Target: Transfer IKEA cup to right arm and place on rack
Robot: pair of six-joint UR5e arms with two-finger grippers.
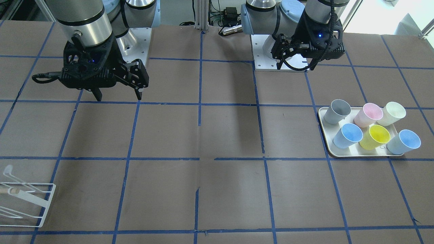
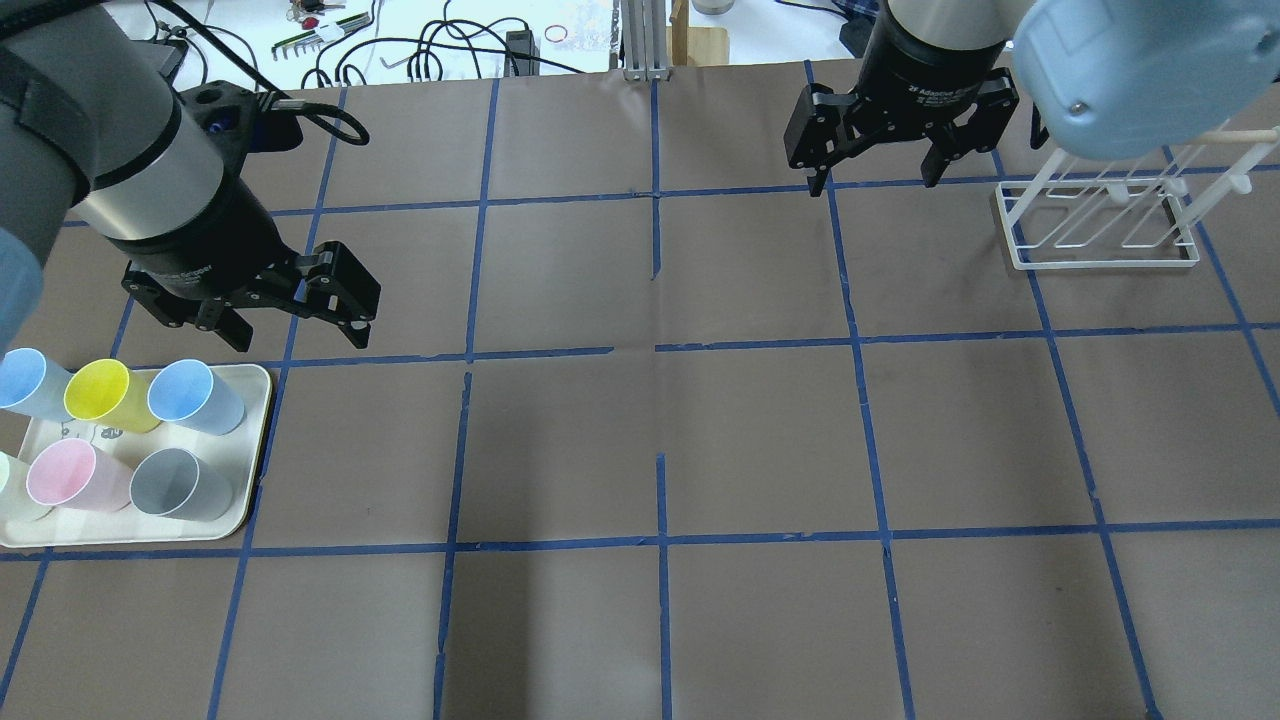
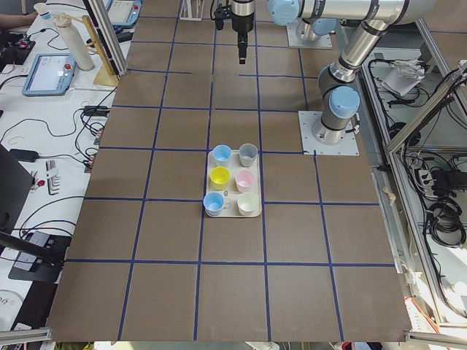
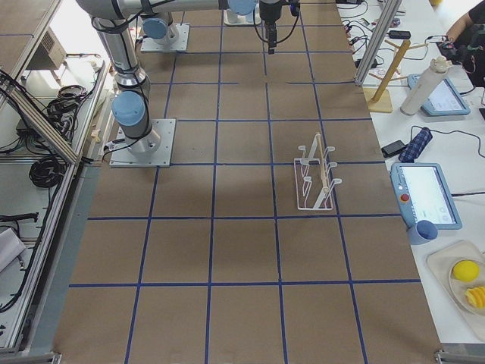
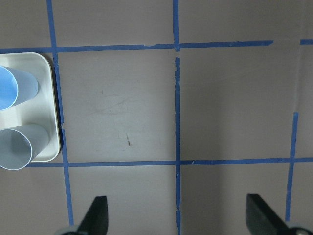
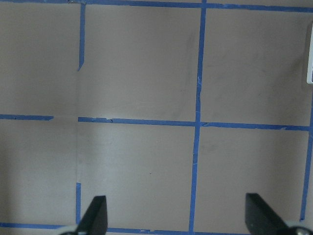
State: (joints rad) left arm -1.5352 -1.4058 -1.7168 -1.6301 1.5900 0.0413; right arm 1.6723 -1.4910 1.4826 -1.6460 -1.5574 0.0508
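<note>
- The cream tray [image 2: 120, 530] on the worktop [image 2: 760, 440] holds six upright cups: the IKEA cup [image 2: 195, 398], a second pale blue cup [image 2: 25, 380], a yellow cup [image 2: 100, 393], a pink cup [image 2: 62, 475], a grey cup [image 2: 172, 483] and a seemingly off-white cup [image 1: 393, 113].
- The left hand [image 2: 300, 342] hangs spread wide and empty just beside the tray. The right hand [image 2: 875, 187], likewise spread and empty, hangs near the rack [image 2: 1100, 264].
- The IKEA cup stands in the tray corner nearest the left hand, long axis vertical, mouth up.
</note>
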